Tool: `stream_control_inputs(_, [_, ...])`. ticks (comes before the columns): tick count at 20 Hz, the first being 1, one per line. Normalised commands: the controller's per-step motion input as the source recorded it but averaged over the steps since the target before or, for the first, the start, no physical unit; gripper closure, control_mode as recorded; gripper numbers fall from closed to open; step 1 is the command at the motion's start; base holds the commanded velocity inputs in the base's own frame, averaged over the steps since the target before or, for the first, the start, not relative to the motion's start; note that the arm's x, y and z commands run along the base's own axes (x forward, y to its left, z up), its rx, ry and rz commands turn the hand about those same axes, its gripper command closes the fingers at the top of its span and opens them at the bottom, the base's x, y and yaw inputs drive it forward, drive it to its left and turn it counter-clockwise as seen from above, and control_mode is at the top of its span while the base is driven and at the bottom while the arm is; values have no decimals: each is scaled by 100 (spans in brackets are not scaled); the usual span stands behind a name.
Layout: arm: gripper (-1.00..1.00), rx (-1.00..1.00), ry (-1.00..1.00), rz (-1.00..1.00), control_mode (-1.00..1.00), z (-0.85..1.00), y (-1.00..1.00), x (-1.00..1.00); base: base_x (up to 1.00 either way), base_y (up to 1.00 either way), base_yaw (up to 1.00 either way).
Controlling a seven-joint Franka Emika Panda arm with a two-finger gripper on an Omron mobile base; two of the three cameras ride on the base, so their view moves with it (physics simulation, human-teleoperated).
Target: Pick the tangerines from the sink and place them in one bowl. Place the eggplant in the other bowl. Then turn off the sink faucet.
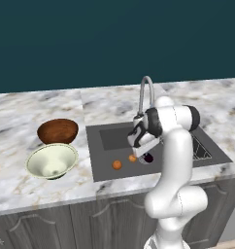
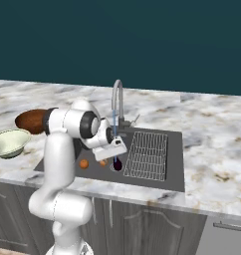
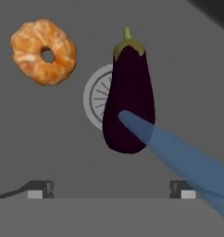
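Observation:
The dark purple eggplant (image 3: 129, 102) lies on the floor of the sink (image 1: 109, 138), over the round drain (image 3: 94, 97), directly below my gripper (image 3: 111, 190). The gripper hangs above it, open and empty. One tangerine (image 3: 44, 52) rests just beside the eggplant, and in the left base view both tangerines (image 1: 117, 165) (image 1: 132, 158) sit left of the eggplant (image 1: 148, 157). A blue stream of water (image 3: 178, 157) runs from the sink faucet (image 1: 146, 92) onto the eggplant. On the counter to the left stand the pale cream-green bowl (image 1: 51, 160) and the reddish-brown bowl (image 1: 58, 130), both empty.
A wire rack (image 2: 146, 154) fills the right side of the sink. The faucet's arched spout (image 2: 117, 99) rises just behind my hand. Marble counter (image 1: 37, 194) surrounds the basin, with dark cabinet fronts (image 1: 90, 219) below.

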Motion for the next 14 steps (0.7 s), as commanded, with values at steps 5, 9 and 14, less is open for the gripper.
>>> stream_control_inputs(5, [-100,0,0,0,-100,-36,-5,30,0,0,0])
stream_control_inputs(9, [-100,0,0,0,-100,-22,-16,32,0,0,0])
stream_control_inputs(14, [-100,0,0,-1,-100,-25,-13,17,0,0,0])
